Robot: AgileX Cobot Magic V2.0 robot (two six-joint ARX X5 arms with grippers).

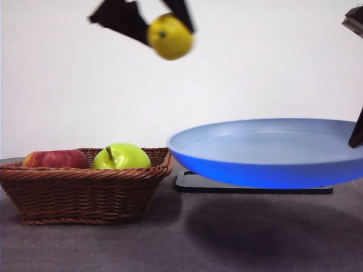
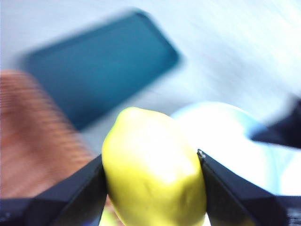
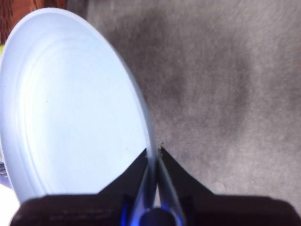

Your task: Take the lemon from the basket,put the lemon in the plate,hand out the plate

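Observation:
The yellow lemon (image 1: 170, 36) hangs high in the air above the gap between basket and plate, with my left gripper (image 1: 165, 25) shut on it. In the left wrist view the lemon (image 2: 153, 172) fills the space between the two black jaws. The light-blue plate (image 1: 266, 150) is held off the table at the right, slightly tilted, its rim pinched by my right gripper (image 3: 154, 155). The plate (image 3: 70, 108) has nothing in it. The brown wicker basket (image 1: 85, 190) stands on the table at the lower left.
A red apple (image 1: 55, 159) and a green apple (image 1: 121, 157) with a stem lie in the basket. A flat black tray (image 1: 252, 186) lies on the grey table behind the plate; the tray (image 2: 101, 66) also shows blurred in the left wrist view.

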